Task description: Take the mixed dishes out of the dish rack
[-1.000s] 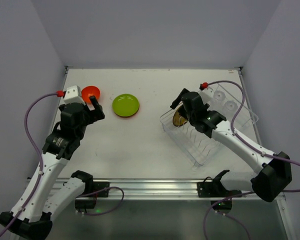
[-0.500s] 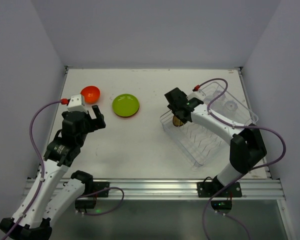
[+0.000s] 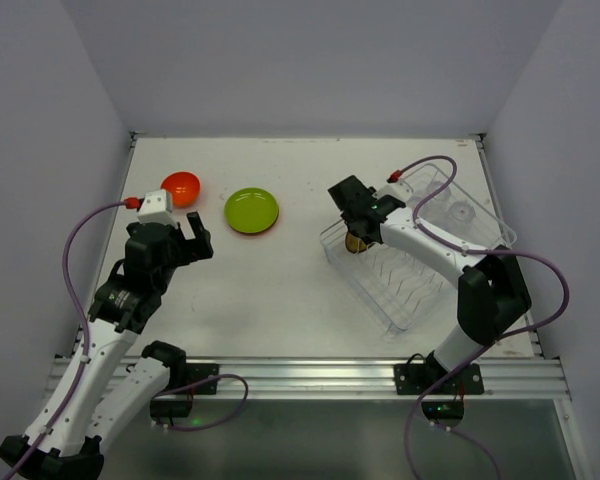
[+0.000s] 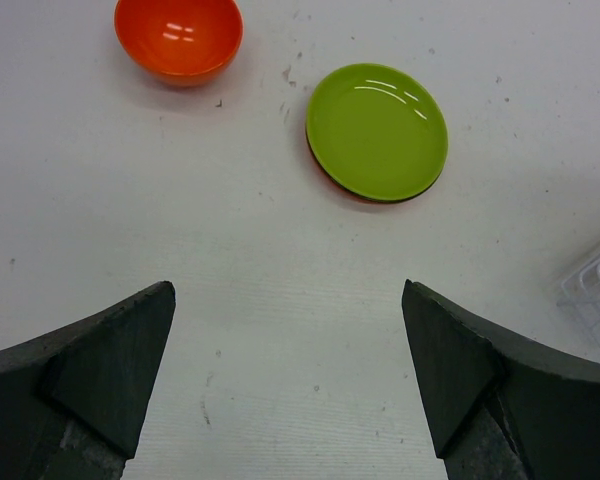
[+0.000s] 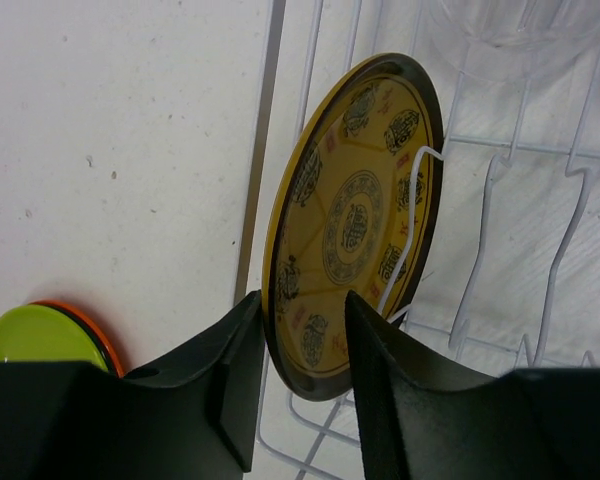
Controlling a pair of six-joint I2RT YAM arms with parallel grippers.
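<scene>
The dish rack point(image 3: 412, 292) lies at the right, a clear tray with thin wire dividers point(image 5: 500, 200). A brown-yellow patterned plate point(image 5: 355, 210) stands on edge at its near-left end point(image 3: 357, 243). My right gripper point(image 5: 305, 330) straddles that plate's lower rim. Its jaws are narrowed, one finger at the back and one across the face, with some gap still showing. My left gripper point(image 4: 288, 300) hangs wide open over bare table. Beyond it sit the orange-red bowl point(image 4: 179, 38) and the lime green plate point(image 4: 377, 130), which rests on an orange plate point(image 5: 90, 325).
Clear cups point(image 3: 462, 211) sit upside down in the rack's far end. The bowl point(image 3: 181, 186) and the lime plate point(image 3: 252, 210) lie at the table's far left. White walls close in the back and both sides.
My right gripper has lowered onto the patterned plate and its jaws have narrowed around the rim. My left arm drew back slightly, still open.
</scene>
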